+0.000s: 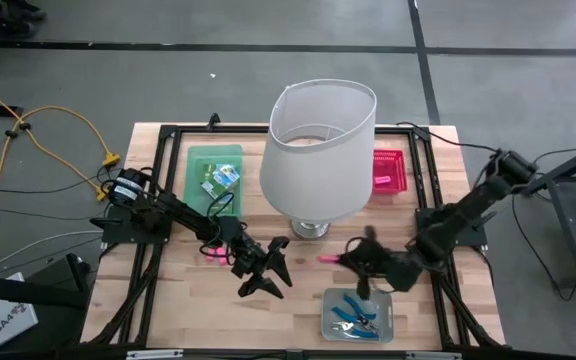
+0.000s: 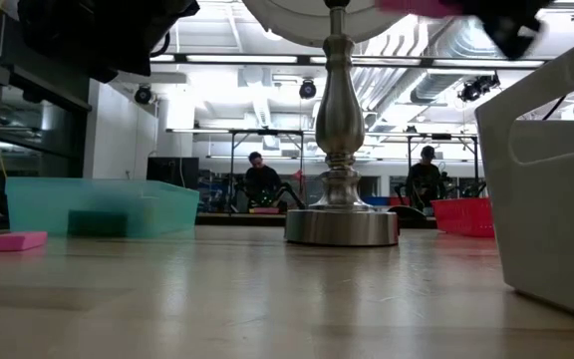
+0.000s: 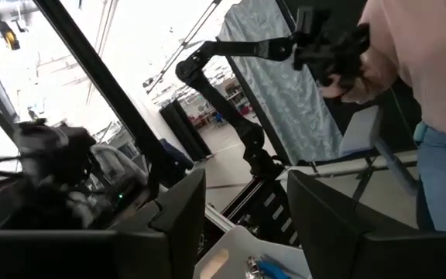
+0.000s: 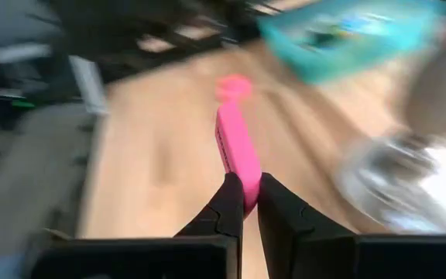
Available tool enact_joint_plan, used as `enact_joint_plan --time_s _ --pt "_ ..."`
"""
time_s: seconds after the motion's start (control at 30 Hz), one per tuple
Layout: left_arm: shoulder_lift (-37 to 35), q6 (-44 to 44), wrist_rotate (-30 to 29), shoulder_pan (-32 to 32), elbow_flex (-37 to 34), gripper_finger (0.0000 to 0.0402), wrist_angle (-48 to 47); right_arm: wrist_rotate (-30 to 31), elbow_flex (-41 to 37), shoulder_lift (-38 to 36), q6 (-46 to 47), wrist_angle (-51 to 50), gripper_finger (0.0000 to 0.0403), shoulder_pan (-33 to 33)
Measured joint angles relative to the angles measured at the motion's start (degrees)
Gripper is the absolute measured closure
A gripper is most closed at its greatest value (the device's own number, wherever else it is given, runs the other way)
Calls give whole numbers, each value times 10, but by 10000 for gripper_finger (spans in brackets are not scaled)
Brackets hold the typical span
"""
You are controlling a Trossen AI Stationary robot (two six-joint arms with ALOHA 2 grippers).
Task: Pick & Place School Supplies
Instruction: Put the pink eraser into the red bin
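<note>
Currently I read the right gripper (image 1: 353,262) near the middle of the worktop, just in front of the lamp base (image 1: 310,229), between it and the clear tray (image 1: 358,314) at the front edge. Its fingers (image 4: 231,205) are pinched nearly together on one end of a pink eraser (image 4: 236,151), which sticks straight out ahead of them; from above the eraser shows as a pink tip pointing toward the left arm. Pliers (image 1: 353,316) with blue handles lie inside the clear tray.

The left gripper (image 1: 268,270) sits left of centre, jaws part open, nothing between them that I can see. A second pink eraser (image 2: 10,240) lies flat on the wood just in front of the left arm, toward the left edge. Open wood separates the two grippers.

The big white lampshade (image 1: 318,150) covers the centre and overhangs toward the back edge. The green tray (image 1: 214,175) is at the back left with small printed boxes (image 1: 220,179) in it; the red tray (image 1: 389,171) is at the back right, close beside the shade. The front left corner is bare wood. The black frame rails (image 1: 168,170) run along both side edges.

People (image 2: 262,181) show in the room beyond the table.
</note>
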Motion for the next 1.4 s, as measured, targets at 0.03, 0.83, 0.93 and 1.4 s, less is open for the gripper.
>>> enact_joint_plan --time_s 0.03,0.83,0.93,1.4 --pt "0 0 0 0 0 227 0 26 0 -14 35 -54 389 10" --pt "0 -1 0 0 0 227 -1 166 0 -58 468 -679 389 -150" --pt "0 -13 0 0 0 227 -3 164 0 -58 466 -698 389 -189" --pt "0 -10 0 0 0 227 -17 110 -1 -57 436 -718 389 -307"
